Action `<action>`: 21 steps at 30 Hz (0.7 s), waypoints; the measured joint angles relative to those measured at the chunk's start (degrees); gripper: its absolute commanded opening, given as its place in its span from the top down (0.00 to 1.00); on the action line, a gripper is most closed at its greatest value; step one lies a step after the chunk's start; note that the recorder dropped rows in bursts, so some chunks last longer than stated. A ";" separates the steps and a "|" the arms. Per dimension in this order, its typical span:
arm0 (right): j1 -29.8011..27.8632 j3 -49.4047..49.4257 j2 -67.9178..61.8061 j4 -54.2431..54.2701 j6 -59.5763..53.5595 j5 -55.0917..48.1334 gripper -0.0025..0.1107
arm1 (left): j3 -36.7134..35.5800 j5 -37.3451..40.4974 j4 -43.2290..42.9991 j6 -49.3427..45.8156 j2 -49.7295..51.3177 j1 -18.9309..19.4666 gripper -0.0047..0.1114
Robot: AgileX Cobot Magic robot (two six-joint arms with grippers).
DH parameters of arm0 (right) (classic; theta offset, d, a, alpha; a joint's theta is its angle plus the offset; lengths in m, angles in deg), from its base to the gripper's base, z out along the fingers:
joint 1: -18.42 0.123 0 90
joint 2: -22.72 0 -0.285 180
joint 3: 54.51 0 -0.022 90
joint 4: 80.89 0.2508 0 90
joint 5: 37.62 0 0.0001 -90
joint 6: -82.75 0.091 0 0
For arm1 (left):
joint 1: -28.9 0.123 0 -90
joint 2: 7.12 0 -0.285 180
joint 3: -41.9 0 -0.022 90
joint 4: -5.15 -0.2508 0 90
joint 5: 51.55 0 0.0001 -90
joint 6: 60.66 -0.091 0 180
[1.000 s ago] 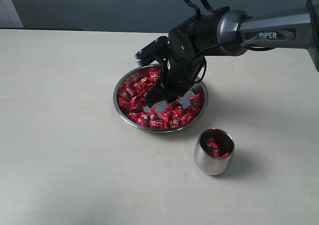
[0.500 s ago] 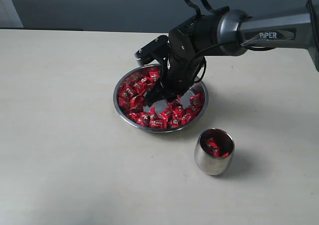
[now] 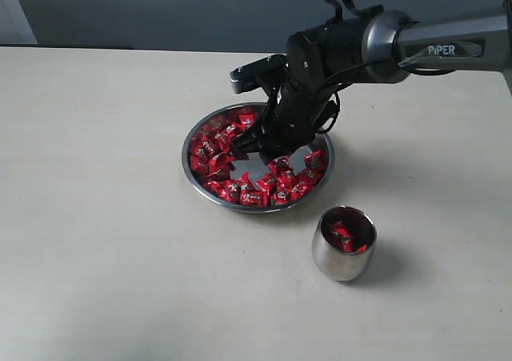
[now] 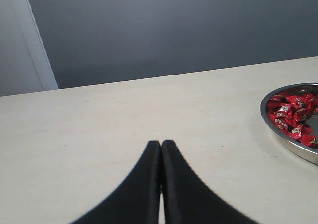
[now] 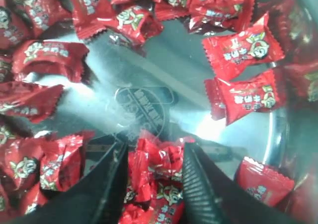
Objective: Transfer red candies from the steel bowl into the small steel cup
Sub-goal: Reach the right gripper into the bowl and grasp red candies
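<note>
The steel bowl [image 3: 189,171] sits mid-table, with red candies [image 3: 214,148] ringing a bare patch of its bottom. My right gripper [image 3: 258,148] hangs just over that patch, part open, with no candies held between its two fingers [image 5: 156,149]. Loose red candies [image 5: 242,48] lie around the bowl's bare bottom [image 5: 144,105] below. The small steel cup [image 3: 342,254] stands upright in front of the bowl to the right, with a few red candies [image 3: 344,235] inside. My left gripper [image 4: 161,143] is shut and empty over the table, with the bowl's rim [image 4: 264,111] off to one side.
Pale tabletop [image 3: 96,217] stretches wide on the left and front. A grey wall [image 3: 160,9] runs behind the table's far edge. The right arm [image 3: 432,45] reaches in from the right above the bowl.
The right gripper has turned a little above the bowl, still part open. Bowl and cup have not moved.
</note>
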 measured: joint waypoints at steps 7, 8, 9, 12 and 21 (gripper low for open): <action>0.00 -0.13 -2.67 0.70 0.00 -0.35 0.66 | 0.00 0.00 0.00 0.00 0.00 0.00 0.96; 0.00 -0.13 -2.67 0.70 0.00 -0.35 0.66 | 0.00 0.00 0.00 0.00 0.00 0.00 0.96; 0.00 -0.13 -2.67 0.70 0.00 -0.35 0.67 | 0.00 0.00 0.00 0.00 0.00 0.00 0.96; 0.00 -0.13 -2.67 0.50 0.00 -0.68 0.80 | 0.00 0.00 0.00 0.00 0.00 0.00 0.96; 0.00 -0.13 -0.18 -0.33 0.00 -1.41 0.98 | 0.00 0.00 0.00 0.00 0.00 0.00 0.96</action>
